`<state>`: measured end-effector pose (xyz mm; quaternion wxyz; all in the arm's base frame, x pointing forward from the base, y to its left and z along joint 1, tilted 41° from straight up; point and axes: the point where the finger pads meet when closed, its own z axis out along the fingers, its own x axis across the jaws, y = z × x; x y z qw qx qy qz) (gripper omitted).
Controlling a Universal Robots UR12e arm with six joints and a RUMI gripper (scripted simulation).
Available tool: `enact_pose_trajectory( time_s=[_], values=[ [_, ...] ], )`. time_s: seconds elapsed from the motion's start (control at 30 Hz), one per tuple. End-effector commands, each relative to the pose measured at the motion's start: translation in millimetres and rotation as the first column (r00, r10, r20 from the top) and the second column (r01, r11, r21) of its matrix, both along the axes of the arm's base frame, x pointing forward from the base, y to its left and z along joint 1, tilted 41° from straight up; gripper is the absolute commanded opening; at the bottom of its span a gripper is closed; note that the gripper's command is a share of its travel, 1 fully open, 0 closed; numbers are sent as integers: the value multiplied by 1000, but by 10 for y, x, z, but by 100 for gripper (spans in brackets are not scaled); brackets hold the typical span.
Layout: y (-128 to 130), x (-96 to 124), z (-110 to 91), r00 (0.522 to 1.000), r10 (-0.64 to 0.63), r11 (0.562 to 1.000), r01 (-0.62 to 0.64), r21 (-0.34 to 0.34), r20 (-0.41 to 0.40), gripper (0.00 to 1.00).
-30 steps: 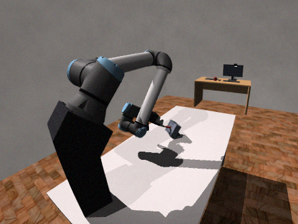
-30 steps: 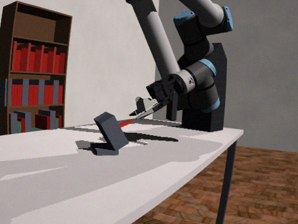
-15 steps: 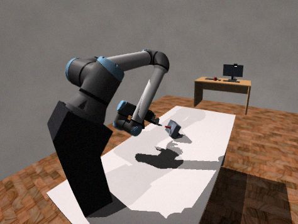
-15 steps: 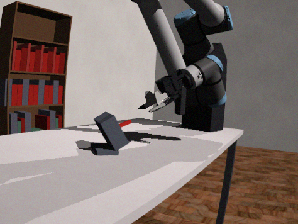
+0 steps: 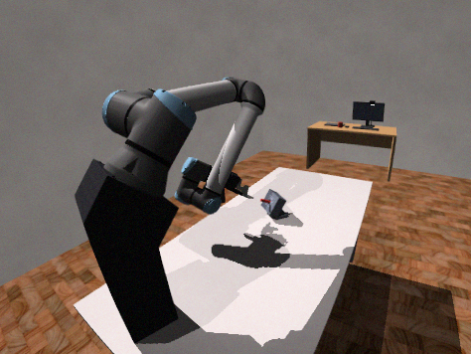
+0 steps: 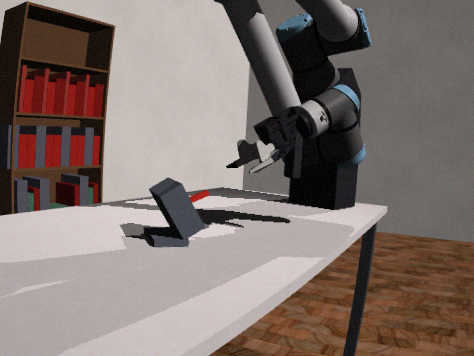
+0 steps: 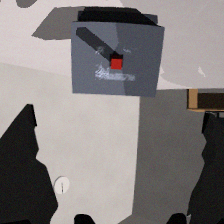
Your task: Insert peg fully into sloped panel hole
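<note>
The grey sloped panel point(image 5: 275, 203) stands on the white table top; it also shows in the exterior view point(image 6: 176, 210) and in the wrist view point(image 7: 117, 58). The red peg point(image 5: 265, 200) point(image 6: 199, 195) sticks out of the hole in the panel's face, with part of its length still outside. In the wrist view I see its red end point(image 7: 116, 63) head-on at the panel's middle. My gripper point(image 6: 248, 163) point(image 5: 243, 190) is open and empty, pulled back from the peg and above the table. Its dark fingers frame the wrist view at both sides point(image 7: 112, 170).
A bookshelf point(image 6: 50, 107) with red books stands behind the table. A wooden desk point(image 5: 352, 136) with a monitor point(image 5: 369, 113) stands far off on the wood floor. The robot's black base point(image 5: 126, 254) sits at the table's near end.
</note>
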<state>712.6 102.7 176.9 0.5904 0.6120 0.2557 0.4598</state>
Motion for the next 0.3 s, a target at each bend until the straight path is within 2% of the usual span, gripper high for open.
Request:
enact_pose_trajectory(
  time_s=[0.0, 0.27],
  values=[
    [0, -9, 1, 1000, -1, 1000, 1, 0, 0, 89],
    [0, -9, 1, 1000, -1, 1000, 1, 0, 0, 100]
  ],
)
